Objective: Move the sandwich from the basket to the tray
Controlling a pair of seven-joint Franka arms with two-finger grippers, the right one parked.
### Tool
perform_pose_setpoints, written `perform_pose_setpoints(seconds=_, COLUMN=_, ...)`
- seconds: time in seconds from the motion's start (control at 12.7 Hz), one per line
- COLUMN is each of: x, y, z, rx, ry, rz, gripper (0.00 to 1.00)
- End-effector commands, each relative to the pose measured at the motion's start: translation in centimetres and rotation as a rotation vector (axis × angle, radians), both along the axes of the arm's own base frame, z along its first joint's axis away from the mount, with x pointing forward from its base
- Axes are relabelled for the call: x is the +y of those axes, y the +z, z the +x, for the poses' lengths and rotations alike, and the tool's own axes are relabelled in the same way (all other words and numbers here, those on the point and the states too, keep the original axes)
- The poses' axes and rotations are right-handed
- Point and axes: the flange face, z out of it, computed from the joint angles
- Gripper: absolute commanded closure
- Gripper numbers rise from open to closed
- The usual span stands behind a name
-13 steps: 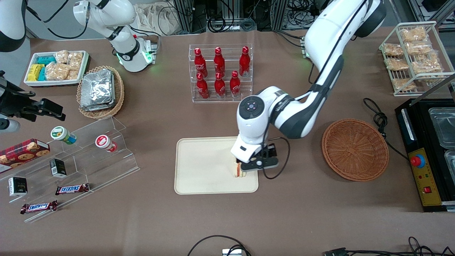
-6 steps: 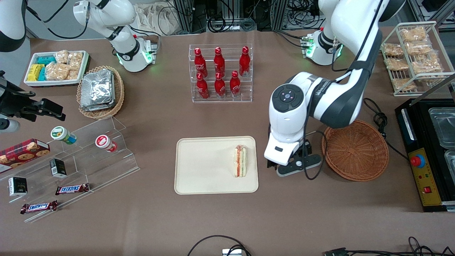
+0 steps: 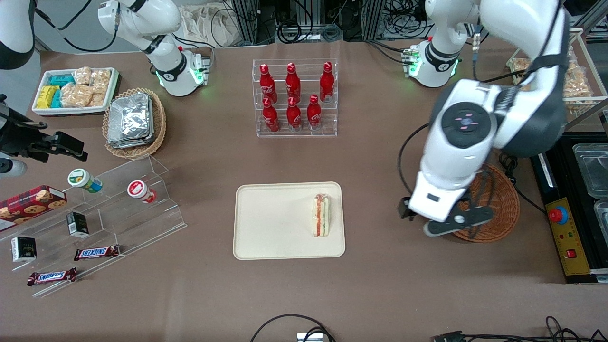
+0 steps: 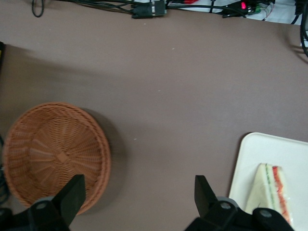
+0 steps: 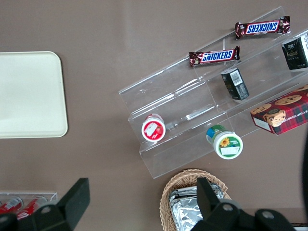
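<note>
**Operator:** On the flat rectangular cream-coloured plastic tray (image 3: 280, 223) I have the small triangular wedge of pale white bread with red, orange and green filling, the sandwich (image 3: 321, 215), standing on its edge just inside the tray's rim, at the end of the tray toward the working arm.

**Observer:** And the pincer?

**Operator:** My left arm's pincer (image 4: 137, 199) hangs above the brown table (image 3: 380, 285), between the tray and the round shallow reddish-brown woven wicker basket (image 3: 498, 209). From the front I see its wrist overlapping the basket's edge nearest the tray. The wrist camera shows both fingers (image 4: 72, 195) spread wide with only bare table between them, so it carries nothing.

**Observer:** Is anything in the basket?

**Operator:** As far as I can see, no. The wrist camera shows only the woven bottom, though the fingers hide a little of the rim.

**Observer:** So how far along are you?

**Operator:** I judge the task essentially done: the sandwich sits wholly on the tray, well apart from the basket, and the pincer is clear of it. Nothing of the placing seems left. At most I would take the arm to a rest pose, minding the basket under the wrist.
</note>
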Motion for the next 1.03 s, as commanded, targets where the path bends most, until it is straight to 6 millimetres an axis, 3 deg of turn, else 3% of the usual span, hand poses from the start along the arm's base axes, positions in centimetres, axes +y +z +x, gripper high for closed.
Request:
perform_pose_setpoints(seconds=0.0, x=3.1, y=2.4, z=-1.2, rx=0.054, ry=-0.033, rz=-0.018, gripper=0.0)
perform_pose_setpoints(seconds=0.63, x=11.5, y=7.2, z=-3.0, rx=0.152, ry=-0.142, rz=-0.073, gripper=0.0)
perform_pose_setpoints(seconds=0.95, x=14.6, y=9.4, z=-5.6, rx=0.15, ry=-0.201, rz=-0.064, gripper=0.0)
